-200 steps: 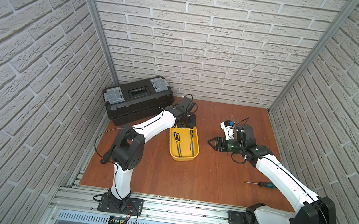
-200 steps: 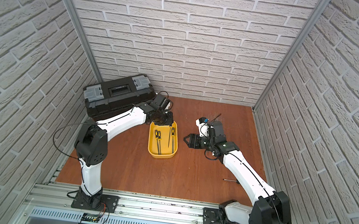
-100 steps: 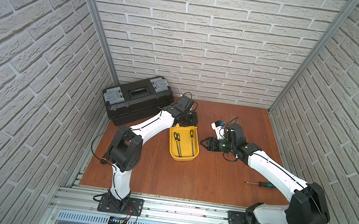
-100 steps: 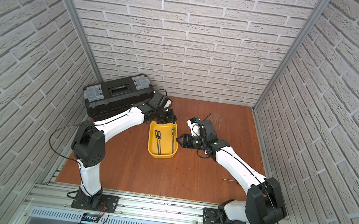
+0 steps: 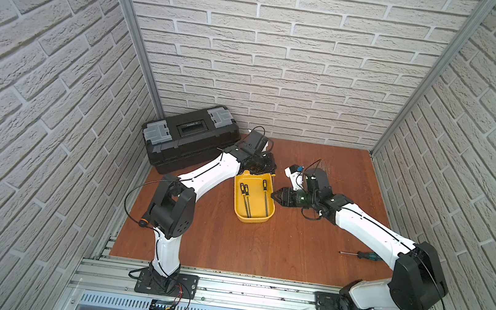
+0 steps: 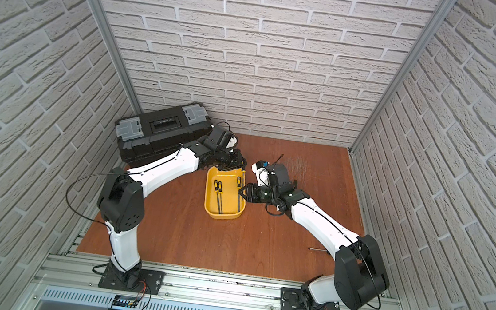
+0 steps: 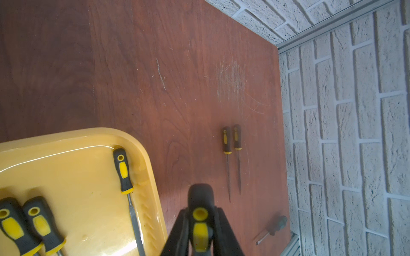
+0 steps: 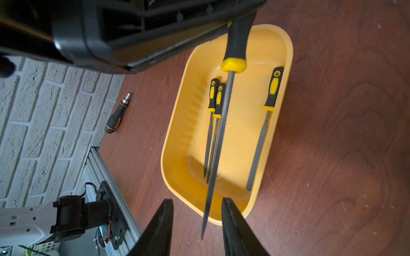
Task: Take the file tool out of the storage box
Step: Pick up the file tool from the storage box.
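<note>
Two arms meet over the yellow storage box (image 5: 252, 220) on the wooden table (image 5: 260, 254).
Box sits mid-table with three black-and-yellow file tools inside: a pair (image 5: 246, 199) side by side, one (image 5: 265, 199) apart near the right wall. Left gripper (image 5: 266, 168) is over the box's far end, right gripper (image 5: 275, 195) at its right rim; how the jaws stand is too small to read here. Black toolbox (image 5: 191, 137) with grey latches at back left. Teal-handled screwdriver (image 5: 360, 255) lies beside the right arm.

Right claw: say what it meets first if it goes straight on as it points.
The file in the left claw; its blade tip sits between the right claw's open jaws. Beyond, likely the storage box's near rim; height unclear.
</note>
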Controlling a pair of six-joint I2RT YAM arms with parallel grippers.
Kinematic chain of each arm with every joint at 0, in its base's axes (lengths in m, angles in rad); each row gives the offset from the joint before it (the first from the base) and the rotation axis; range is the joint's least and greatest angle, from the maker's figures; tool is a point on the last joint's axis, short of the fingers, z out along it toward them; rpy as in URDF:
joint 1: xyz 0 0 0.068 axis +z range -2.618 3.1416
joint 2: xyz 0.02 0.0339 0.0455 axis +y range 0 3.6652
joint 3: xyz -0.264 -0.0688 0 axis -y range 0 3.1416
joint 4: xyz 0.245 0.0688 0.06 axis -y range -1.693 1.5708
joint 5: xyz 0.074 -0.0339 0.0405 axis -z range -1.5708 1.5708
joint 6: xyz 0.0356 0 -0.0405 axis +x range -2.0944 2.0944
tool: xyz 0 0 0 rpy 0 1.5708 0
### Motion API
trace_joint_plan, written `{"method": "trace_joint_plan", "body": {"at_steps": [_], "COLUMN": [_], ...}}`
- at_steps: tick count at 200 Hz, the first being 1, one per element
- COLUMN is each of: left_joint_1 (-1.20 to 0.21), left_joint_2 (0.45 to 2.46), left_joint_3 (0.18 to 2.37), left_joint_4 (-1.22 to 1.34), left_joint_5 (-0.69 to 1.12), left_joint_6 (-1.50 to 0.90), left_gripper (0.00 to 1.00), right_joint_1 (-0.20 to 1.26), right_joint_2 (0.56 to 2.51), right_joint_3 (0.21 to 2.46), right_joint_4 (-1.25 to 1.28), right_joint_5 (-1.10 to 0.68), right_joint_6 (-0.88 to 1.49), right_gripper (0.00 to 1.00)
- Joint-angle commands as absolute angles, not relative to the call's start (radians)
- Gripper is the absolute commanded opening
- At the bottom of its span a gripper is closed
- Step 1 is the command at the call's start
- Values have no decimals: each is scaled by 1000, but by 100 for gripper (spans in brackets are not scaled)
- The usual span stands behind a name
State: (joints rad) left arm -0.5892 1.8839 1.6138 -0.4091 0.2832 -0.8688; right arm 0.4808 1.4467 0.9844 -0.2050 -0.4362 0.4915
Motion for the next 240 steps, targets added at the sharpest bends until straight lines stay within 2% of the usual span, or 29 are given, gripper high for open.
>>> {"method": "trace_joint_plan", "body": {"at_steps": [1,53,83,129,150,196,210,229,240], "left_joint_1": [-584,-586,-589,-592,-594,-594,-593,-591,-589], "left_joint_2": [1842,1841,1840,1842,1845,1845,1844,1847,1851], "left_joint_3": [1600,1594,1588,1584,1586,1584,1587,1595,1603], "left_joint_4": [-360,-344,-341,-334,-332,-331,-330,-333,-338], "left_joint_5": [306,325,324,326,325,331,331,334,337], "left_joint_6": [-877,-886,-885,-886,-885,-886,-885,-881,-874], "left_gripper": [16,15,15,15,15,16,19,34,40], "right_joint_1": [489,489,489,489,489,489,489,489,489], "right_joint_2": [1457,1474,1477,1475,1474,1467,1462,1458,1454], "right_joint_3": [1019,1028,1032,1043,1043,1040,1041,1044,1048], "right_joint_4": [-180,-182,-190,-216,-218,-228,-234,-246,-257], "right_joint_5": [-441,-431,-421,-406,-402,-393,-389,-380,-371], "right_joint_6": [481,471,463,445,444,438,434,427,419], "right_gripper": [35,30,21,13,6,3,3,3,3]}}
